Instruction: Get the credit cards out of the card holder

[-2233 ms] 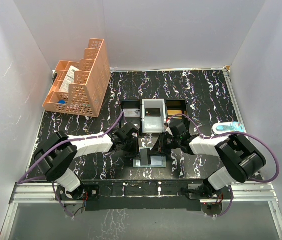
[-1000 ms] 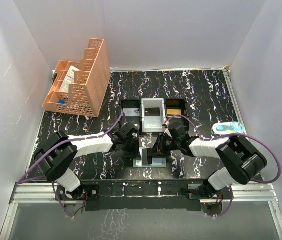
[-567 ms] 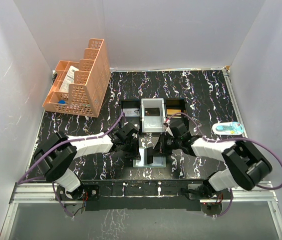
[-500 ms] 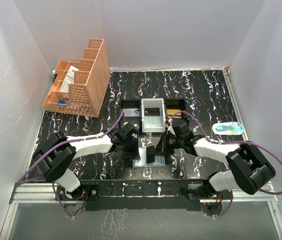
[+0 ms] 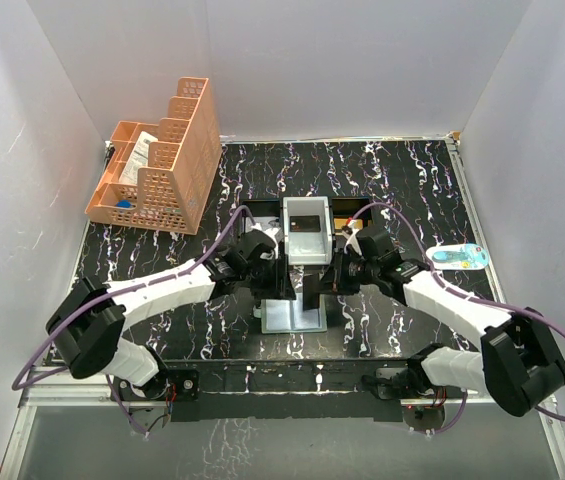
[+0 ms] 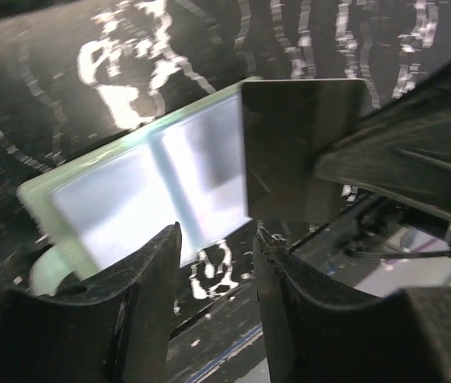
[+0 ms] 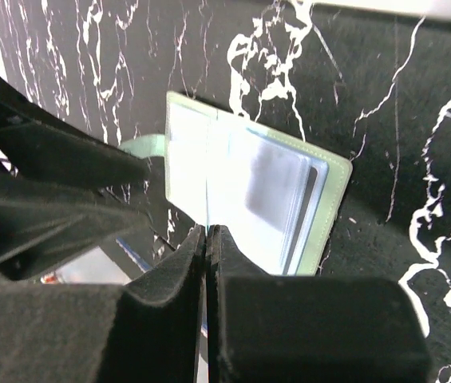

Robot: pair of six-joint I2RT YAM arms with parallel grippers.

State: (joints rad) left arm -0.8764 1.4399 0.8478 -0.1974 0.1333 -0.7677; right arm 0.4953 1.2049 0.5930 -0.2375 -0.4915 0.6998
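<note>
The card holder point(image 5: 294, 316) lies open on the table, pale blue-grey panels up; it also shows in the left wrist view point(image 6: 149, 182) and the right wrist view point(image 7: 249, 191). My right gripper point(image 5: 332, 279) is shut on a dark credit card point(image 5: 310, 282) and holds it above the holder. The left wrist view shows the card's flat face point(image 6: 301, 152); the right wrist view shows it edge-on point(image 7: 207, 209) between the shut jaws point(image 7: 207, 233). My left gripper point(image 5: 280, 281) is open and empty above the holder's left side; its fingers point(image 6: 153, 303) stand apart.
A black-and-white three-compartment tray point(image 5: 258, 213) stands just behind the grippers, with a dark card point(image 5: 307, 222) in its white middle compartment. An orange lattice organiser point(image 5: 157, 160) stands at the back left. A blue-and-white object point(image 5: 457, 256) lies at the right.
My right gripper has pulled a dark card out of the holder and lifted it toward the tray. My left gripper has risen off the holder, which now lies fully open.
</note>
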